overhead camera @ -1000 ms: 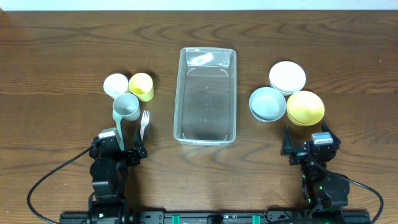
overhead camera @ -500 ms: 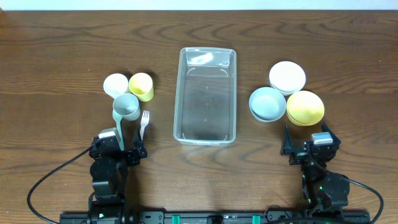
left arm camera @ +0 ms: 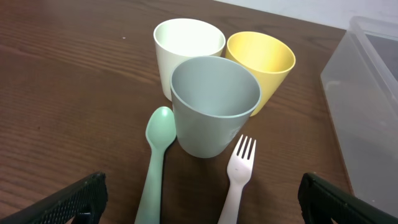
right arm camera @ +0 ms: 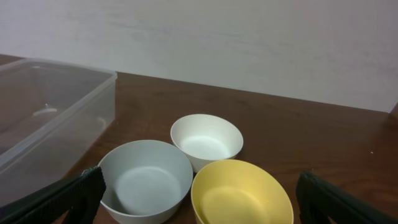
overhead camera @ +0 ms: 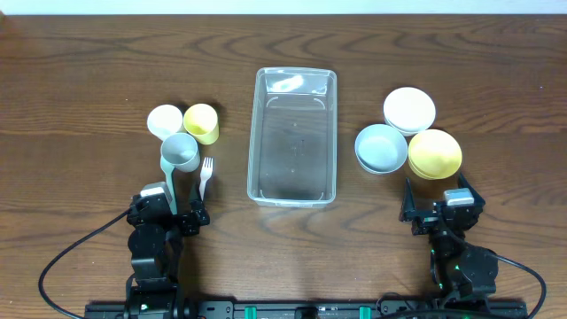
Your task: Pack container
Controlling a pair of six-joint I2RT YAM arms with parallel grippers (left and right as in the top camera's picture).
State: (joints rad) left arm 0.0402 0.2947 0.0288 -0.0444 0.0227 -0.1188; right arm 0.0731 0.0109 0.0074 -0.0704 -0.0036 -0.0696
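The clear plastic container (overhead camera: 293, 186) stands empty at the table's middle; its edge shows in the left wrist view (left arm camera: 373, 124) and the right wrist view (right arm camera: 56, 106). Left of it stand a white cup (overhead camera: 164, 120), a yellow cup (overhead camera: 202, 122) and a grey-blue cup (overhead camera: 180, 152), with a green spoon (left arm camera: 155, 162) and a white fork (overhead camera: 205, 175) beside them. Right of it sit a white bowl (overhead camera: 409, 108), a grey-blue bowl (overhead camera: 381, 147) and a yellow bowl (overhead camera: 435, 152). My left gripper (overhead camera: 168, 213) is open and empty just short of the cutlery. My right gripper (overhead camera: 440, 211) is open and empty just short of the bowls.
The table is dark wood (overhead camera: 89, 89). Black cables (overhead camera: 62, 257) loop from both arm bases at the front edge. A pale wall (right arm camera: 249, 37) shows behind the table in the right wrist view.
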